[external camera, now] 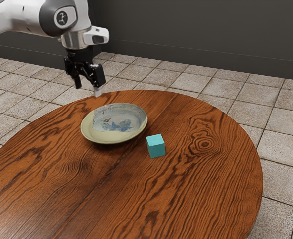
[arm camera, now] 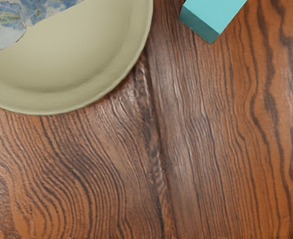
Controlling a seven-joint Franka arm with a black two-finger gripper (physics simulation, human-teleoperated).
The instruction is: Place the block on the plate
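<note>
My gripper (external camera: 87, 89) hangs in the air above the plate's far left side in the exterior view, its two fingers apart and nothing between them. The round plate (external camera: 97, 135), cream-green with a blue floral pattern, lies on the table. A turquoise block (external camera: 156, 147) rests on the wood beside it, toward the exterior view's right, with a small gap between them. In the wrist view, part of the plate (arm camera: 76, 64) and part of the block (arm camera: 211, 20) appear, each cut off by the picture's edge.
Both things stand on a round wooden table (external camera: 206, 184) with dark grain. Its curved edge runs past the plate on the far side. Pale floor tiles (external camera: 281, 144) surround it, and a dark wall (external camera: 196, 35) rises behind.
</note>
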